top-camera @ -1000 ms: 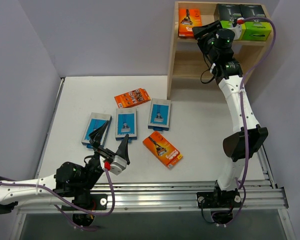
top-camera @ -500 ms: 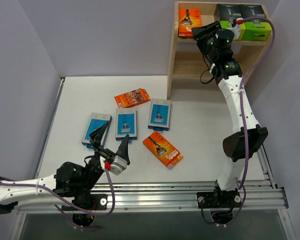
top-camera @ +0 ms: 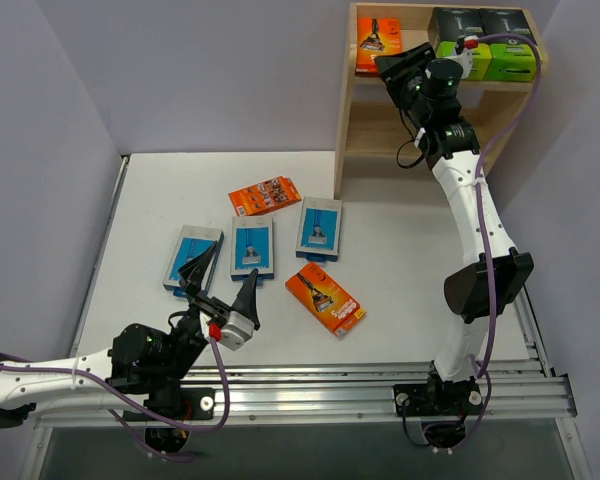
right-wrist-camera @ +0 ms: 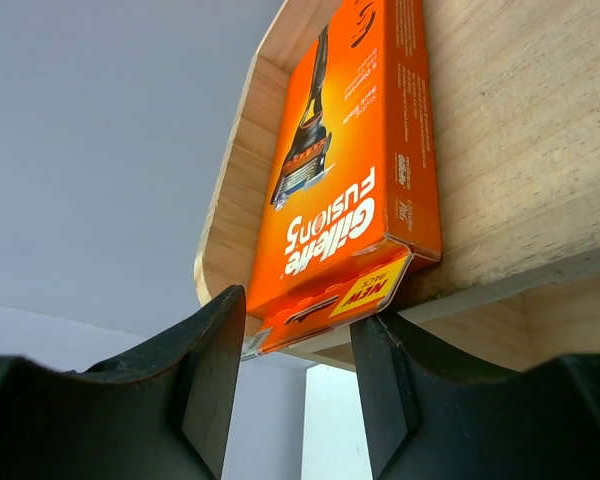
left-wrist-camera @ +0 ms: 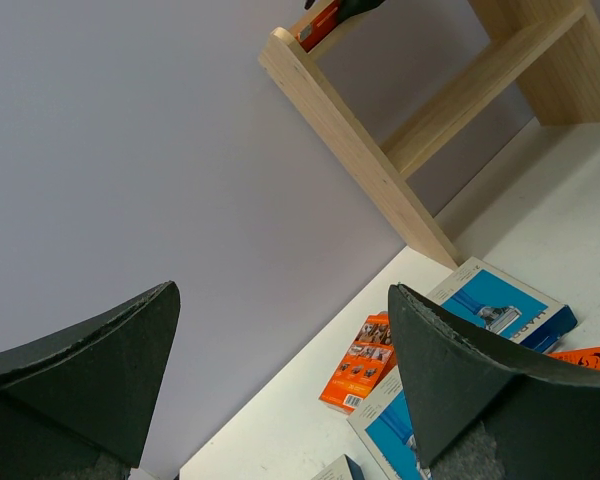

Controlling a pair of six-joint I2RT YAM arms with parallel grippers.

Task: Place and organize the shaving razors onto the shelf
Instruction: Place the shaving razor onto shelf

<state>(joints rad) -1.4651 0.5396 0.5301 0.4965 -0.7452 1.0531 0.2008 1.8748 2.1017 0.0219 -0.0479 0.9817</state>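
Up at the shelf's (right-wrist-camera: 500,130) top tier with the right gripper (right-wrist-camera: 298,305), jaws partway apart either side of the orange pack's (right-wrist-camera: 355,190) near end; cannot tell whether pinching or merely flanking it. Lying flat on the board there, that end overhanging the front edge, just above the fingertips. High over the table (left-wrist-camera: 580,200) with the left gripper (left-wrist-camera: 282,288), jaws spread wide, holding nothing, blue cards (left-wrist-camera: 500,305) just ahead.

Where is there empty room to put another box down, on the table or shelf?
Bare table lies between the near orange pack and the right arm, and in the far left corner. The shelf's lower tier looks bare where visible. Crowded: mid-table, around the three blue cards, and the top tier, with three packs and the right gripper.
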